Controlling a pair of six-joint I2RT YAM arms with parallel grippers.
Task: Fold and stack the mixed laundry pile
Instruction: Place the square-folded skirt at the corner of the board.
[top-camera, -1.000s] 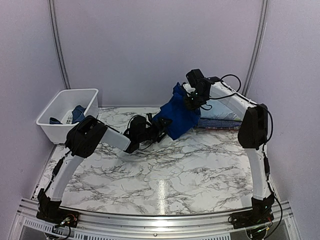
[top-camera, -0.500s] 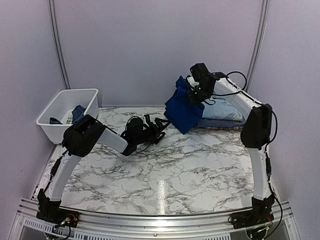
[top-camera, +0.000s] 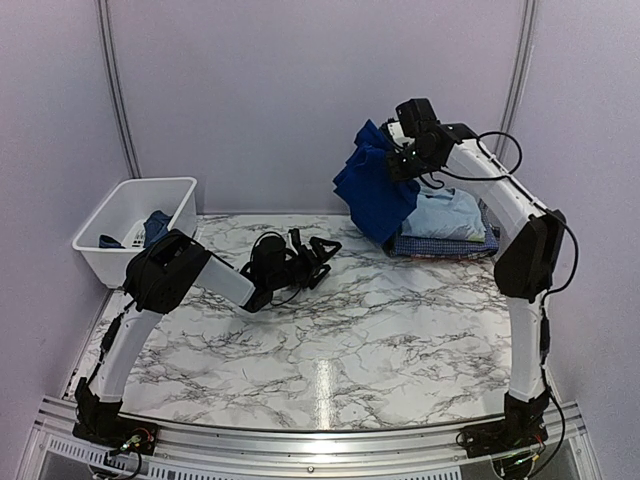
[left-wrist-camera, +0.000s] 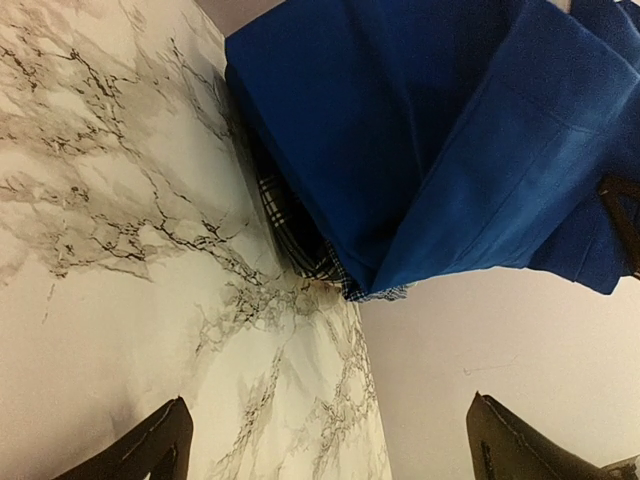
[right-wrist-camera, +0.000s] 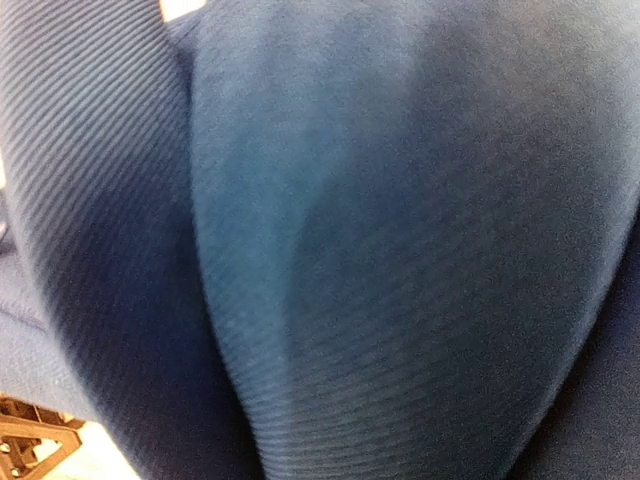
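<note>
Right tool (top-camera: 402, 165): clamped shut on soft royal blue cloth garment (top-camera: 372, 195), hanging in folds below it beside folded light blue and checked stack (top-camera: 445, 225). Left tool (top-camera: 322, 250): fully spread, empty, above veined marble counter (top-camera: 380, 320).

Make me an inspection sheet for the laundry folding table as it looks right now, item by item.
Surface: marble-pattern table, white with grey veins.
Job's things: royal blue garment hangs lifted beside a folded stack; light blue T-shirt on top, checked shirt beneath it.
Clutter: white bin at the far left, blue cloth inside.
Hands: left hand open and empty, low over the table; right hand shut on the royal blue garment.
Cables: black cables loop along the right arm and at the left wrist.
Surroundings: plain pale walls with metal rails; nothing else seen.
</note>
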